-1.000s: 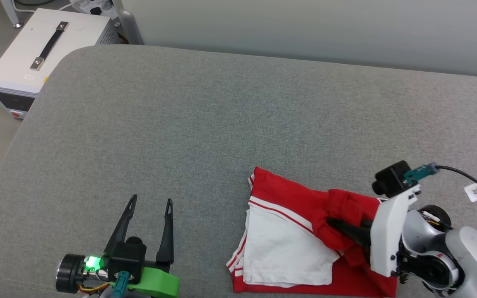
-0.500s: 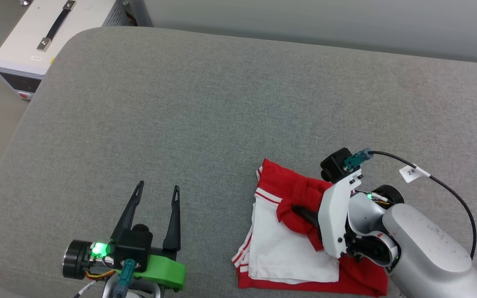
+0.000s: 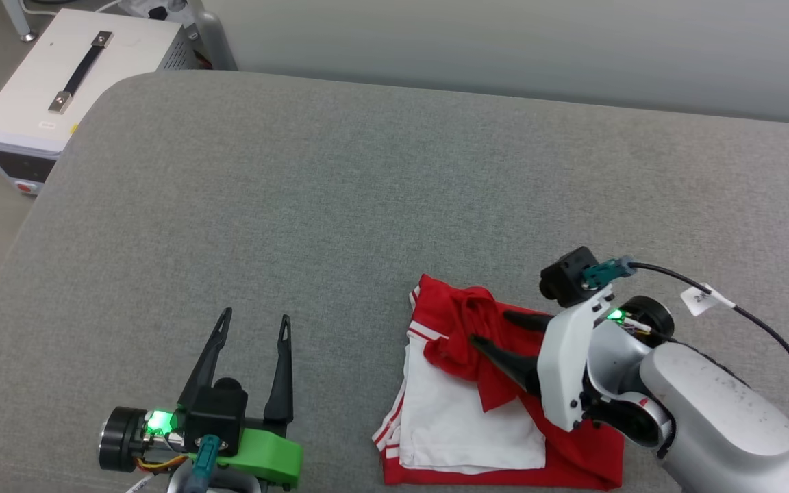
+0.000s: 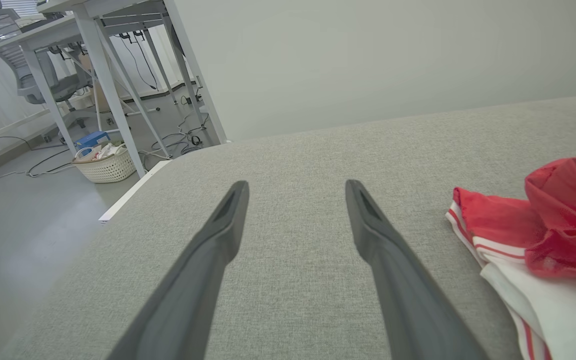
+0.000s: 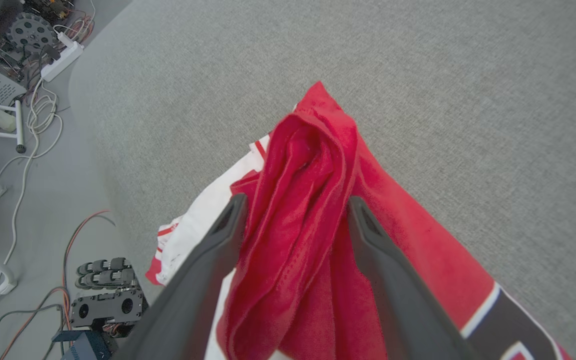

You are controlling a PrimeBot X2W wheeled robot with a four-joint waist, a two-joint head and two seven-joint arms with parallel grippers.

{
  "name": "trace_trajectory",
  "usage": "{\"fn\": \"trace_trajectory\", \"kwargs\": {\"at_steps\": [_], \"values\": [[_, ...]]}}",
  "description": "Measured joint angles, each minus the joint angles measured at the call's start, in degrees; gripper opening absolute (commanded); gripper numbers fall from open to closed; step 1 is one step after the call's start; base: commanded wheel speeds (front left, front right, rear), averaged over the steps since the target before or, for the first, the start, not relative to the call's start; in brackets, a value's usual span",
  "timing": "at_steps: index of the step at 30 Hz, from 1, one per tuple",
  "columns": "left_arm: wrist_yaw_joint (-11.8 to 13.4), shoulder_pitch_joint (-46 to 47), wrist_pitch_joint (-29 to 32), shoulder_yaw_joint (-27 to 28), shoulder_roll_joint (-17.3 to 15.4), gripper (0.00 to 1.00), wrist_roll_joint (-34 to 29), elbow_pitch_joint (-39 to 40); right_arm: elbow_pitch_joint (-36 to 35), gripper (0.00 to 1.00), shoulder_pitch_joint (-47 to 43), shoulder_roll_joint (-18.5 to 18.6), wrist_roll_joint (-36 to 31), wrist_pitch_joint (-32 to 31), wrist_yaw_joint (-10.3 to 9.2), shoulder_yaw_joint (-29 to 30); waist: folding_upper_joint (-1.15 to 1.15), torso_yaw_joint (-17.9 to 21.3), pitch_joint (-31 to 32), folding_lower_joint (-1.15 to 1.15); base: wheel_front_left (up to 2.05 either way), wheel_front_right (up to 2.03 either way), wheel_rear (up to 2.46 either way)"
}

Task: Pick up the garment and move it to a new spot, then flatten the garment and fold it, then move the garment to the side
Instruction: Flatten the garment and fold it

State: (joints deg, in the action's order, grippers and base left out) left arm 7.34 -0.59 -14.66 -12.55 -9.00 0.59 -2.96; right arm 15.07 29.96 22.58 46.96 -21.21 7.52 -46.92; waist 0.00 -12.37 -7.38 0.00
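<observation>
The garment (image 3: pixel 463 418) lies as a folded, roughly square packet on the near right part of the grey cushion (image 3: pixel 340 205), with its white sleeve panel and striped trim facing the robot's left and its red body on the right. One red corner points towards the far edge. A bunched red ridge stands up along the packet's top; its long axis runs from that far corner back towards the right arm, in line with the fingers. The right end effector (image 3: pixel 492 327) is spread wide, with the ridge lying loose between its fingers (image 5: pixel 203 260), not pinched. The left end effector (image 3: pixel 255 316) is also wide apart and empty, well to the left of the garment (image 4: pixel 528 235).
</observation>
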Motion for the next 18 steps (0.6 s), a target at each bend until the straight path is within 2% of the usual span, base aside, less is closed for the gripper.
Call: {"fn": "trace_trajectory", "kwargs": {"at_steps": [5, 10, 15, 18], "values": [[0.01, -1.41, 0.00, 0.19, -0.23, 1.00, 0.00, 0.01, -5.94, 1.00, -1.46, 4.13, -0.51, 3.44, 0.00, 3.07, 0.00, 1.53, 1.78, 0.00, 0.00, 0.00, 0.00], [0.04, -2.98, 0.00, 0.67, -0.76, 1.00, 0.01, 0.02, -9.31, 1.00, -6.51, 6.89, -4.82, 8.64, 0.00, 11.59, 0.00, 3.20, 3.62, 0.00, 0.00, 0.00, 0.00], [0.04, -3.94, 0.00, 1.32, -1.09, 1.00, 0.36, -0.01, -9.20, 1.00, -11.67, 6.41, -13.06, 15.79, 0.00, 21.64, 0.00, 4.94, 5.05, 0.00, 0.00, 0.00, 0.00], [0.02, -4.14, 0.00, 1.62, -1.15, 1.00, 0.40, -0.09, -8.77, 1.00, -15.22, 4.13, -18.73, 21.75, 0.00, 28.16, 0.00, 5.74, 5.97, 0.00, 0.00, 0.00, 0.00]]}}
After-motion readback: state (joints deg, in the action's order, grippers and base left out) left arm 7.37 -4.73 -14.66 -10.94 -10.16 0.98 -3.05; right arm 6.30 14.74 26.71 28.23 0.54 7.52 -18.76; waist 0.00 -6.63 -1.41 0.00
